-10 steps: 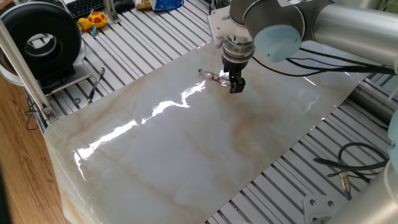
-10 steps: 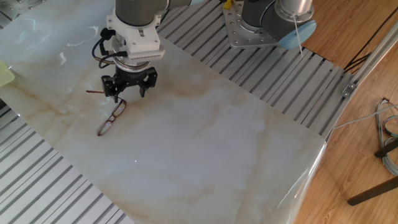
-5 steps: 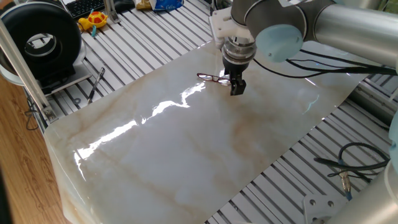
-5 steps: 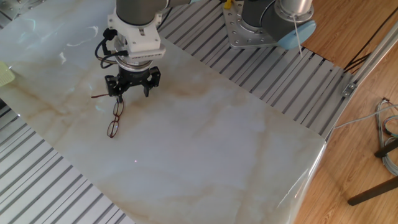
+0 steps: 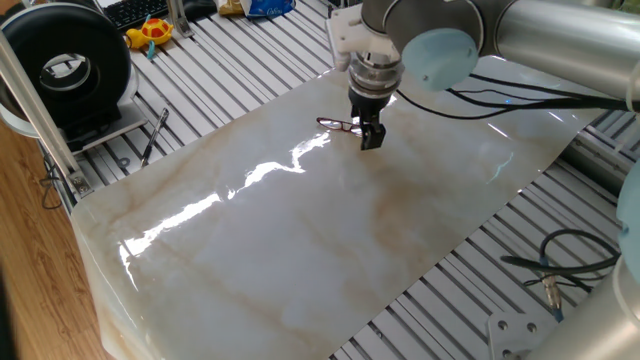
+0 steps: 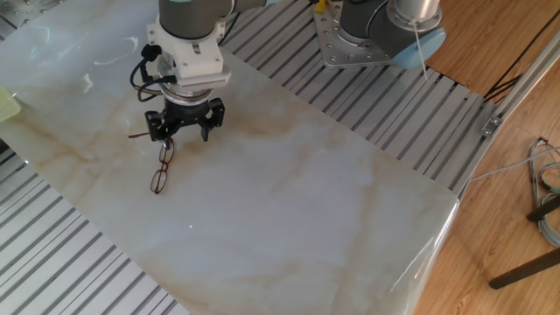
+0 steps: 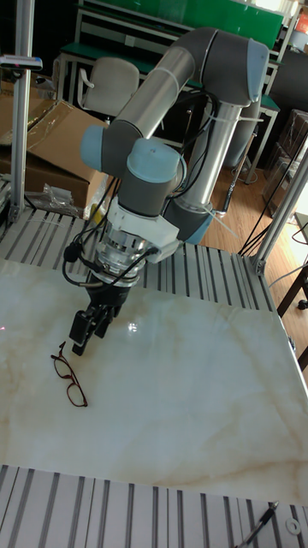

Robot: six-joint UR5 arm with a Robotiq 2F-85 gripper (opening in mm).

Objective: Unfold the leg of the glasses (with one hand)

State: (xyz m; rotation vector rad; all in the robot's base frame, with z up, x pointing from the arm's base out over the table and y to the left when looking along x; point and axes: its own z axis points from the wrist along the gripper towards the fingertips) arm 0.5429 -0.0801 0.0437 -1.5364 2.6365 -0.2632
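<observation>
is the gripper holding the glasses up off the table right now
No, the glasses lie flat on the marble tabletop, just beside the tips of the gripper.

Marble tabletop (image 6: 289,192) w/ glasses (image 6: 161,171)

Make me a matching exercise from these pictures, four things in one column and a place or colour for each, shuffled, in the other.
Things:
1. glasses
2. hand
3. yellow toy
4. black pen-like tool

Places or colours:
A. on the slatted surface beside the marble sheet
B. far end of the table, next to a keyboard
C. lying on the marble sheet, reddish-brown frame
D. black, hanging just above the marble sheet

Pairs: 1-C, 2-D, 3-B, 4-A
</observation>
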